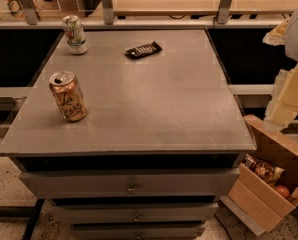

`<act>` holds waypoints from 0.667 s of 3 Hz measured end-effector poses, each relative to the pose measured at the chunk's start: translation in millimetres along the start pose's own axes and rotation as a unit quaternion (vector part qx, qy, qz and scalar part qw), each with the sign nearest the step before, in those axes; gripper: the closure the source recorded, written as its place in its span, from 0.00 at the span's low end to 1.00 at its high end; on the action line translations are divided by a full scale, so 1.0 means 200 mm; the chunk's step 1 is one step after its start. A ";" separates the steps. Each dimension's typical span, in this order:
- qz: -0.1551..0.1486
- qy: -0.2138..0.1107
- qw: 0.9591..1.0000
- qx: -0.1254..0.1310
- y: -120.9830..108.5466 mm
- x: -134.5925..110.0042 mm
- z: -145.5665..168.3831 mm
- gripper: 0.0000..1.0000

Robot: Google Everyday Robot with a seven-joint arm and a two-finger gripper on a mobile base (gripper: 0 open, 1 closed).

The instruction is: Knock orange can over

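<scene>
The orange can stands up on the left side of the grey table, near the front edge. Its silver top faces up, and dark curly letters run down its shiny side. Behind it, at the back left corner of the table, stands a white can with some green on it. The two cans are well apart. A bit more to the right, near the back edge, a dark candy bar lies flat on the table. Under the table top are grey drawers, one below the other, each with a small knob in the middle. Past the right edge of the table is the gripper. It looks pale yellow and white, and the side of the picture cuts part of it off. It is far from the orange can, with most of the table top between them. It is open. Below it, low down on the right, sits an open brown box with snacks inside.
</scene>
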State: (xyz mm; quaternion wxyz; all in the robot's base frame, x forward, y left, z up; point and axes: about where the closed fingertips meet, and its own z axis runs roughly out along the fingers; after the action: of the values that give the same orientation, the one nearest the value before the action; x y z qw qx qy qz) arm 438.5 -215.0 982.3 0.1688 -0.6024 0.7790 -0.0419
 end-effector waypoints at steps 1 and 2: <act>0.000 0.000 1.000 0.000 0.00 0.00 0.00 0.00; 0.011 -0.029 0.999 -0.007 0.00 -0.04 0.03 0.00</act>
State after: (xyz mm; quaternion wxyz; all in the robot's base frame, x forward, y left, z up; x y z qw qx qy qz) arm 442.5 -207.5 978.4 0.1881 -0.5962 0.7803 -0.0171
